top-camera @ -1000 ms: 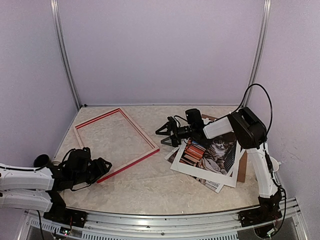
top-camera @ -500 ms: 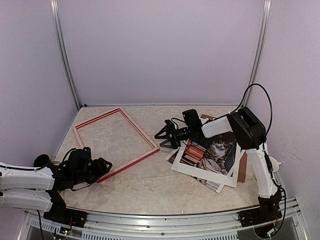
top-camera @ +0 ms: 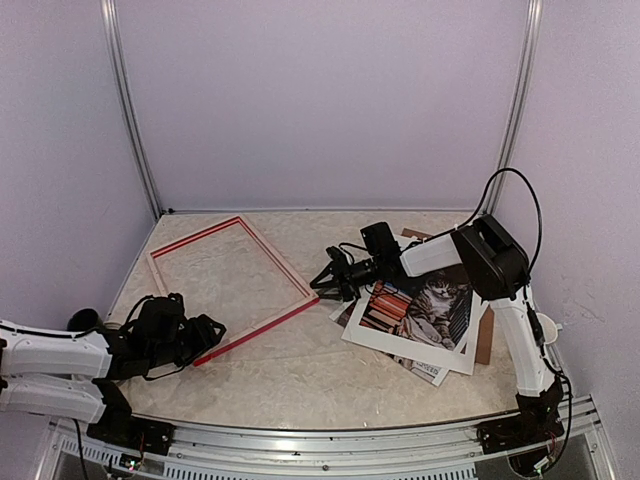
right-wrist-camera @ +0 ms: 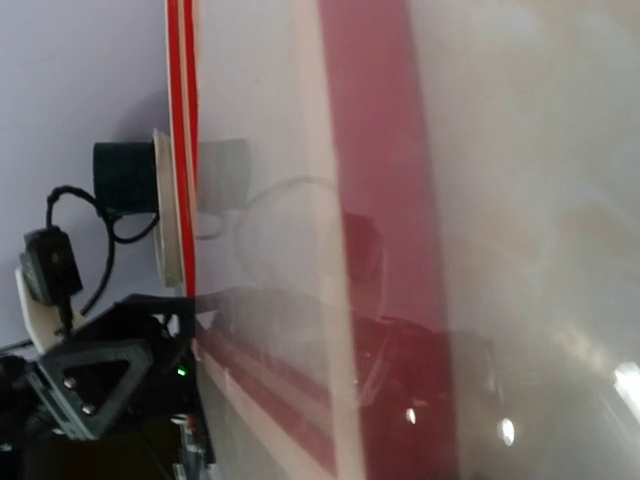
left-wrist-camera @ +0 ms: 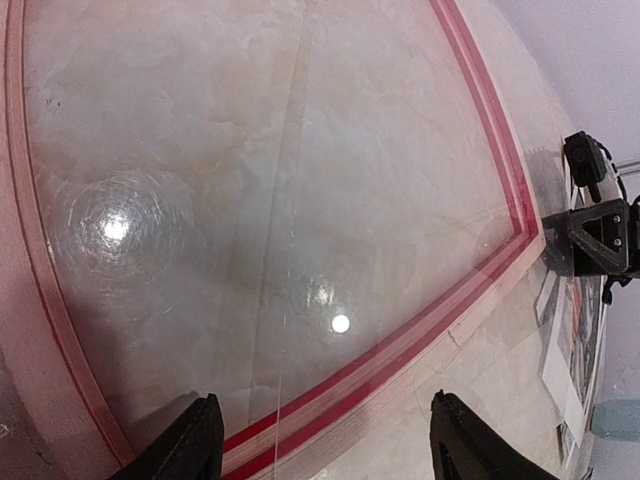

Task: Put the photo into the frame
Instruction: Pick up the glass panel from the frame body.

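Two robot arms work at a red frame (top-camera: 258,327)

The left gripper (top-camera: 210,335) sits at the frame's near corner, its fingers apart astride the rail. The right gripper (top-camera: 319,283) is at the frame's right corner, part open, and whether it is closing cannot be told. The cat photo (top-camera: 425,300) lies right of the frame on a white mat (top-camera: 390,338).

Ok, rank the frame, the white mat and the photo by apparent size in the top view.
1. the frame
2. the white mat
3. the photo, showing through the mat's opening
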You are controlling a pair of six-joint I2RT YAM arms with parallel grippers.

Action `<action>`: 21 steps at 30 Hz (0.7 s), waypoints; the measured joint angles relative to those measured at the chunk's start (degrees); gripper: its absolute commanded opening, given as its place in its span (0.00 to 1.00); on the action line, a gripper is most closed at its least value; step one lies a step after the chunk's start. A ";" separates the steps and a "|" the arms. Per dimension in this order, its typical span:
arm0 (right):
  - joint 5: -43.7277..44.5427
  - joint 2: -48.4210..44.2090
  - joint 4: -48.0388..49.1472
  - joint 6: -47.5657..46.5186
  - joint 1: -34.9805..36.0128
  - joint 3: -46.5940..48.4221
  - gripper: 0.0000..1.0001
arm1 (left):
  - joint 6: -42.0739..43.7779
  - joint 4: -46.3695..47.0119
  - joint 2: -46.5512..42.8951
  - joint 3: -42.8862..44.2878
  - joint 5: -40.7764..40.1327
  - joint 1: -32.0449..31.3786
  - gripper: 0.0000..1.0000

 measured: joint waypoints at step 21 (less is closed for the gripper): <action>-2.80 -2.56 5.03 3.93 -0.04 -0.98 0.00 | 1.68 -0.92 -1.68 0.00 0.83 0.00 0.89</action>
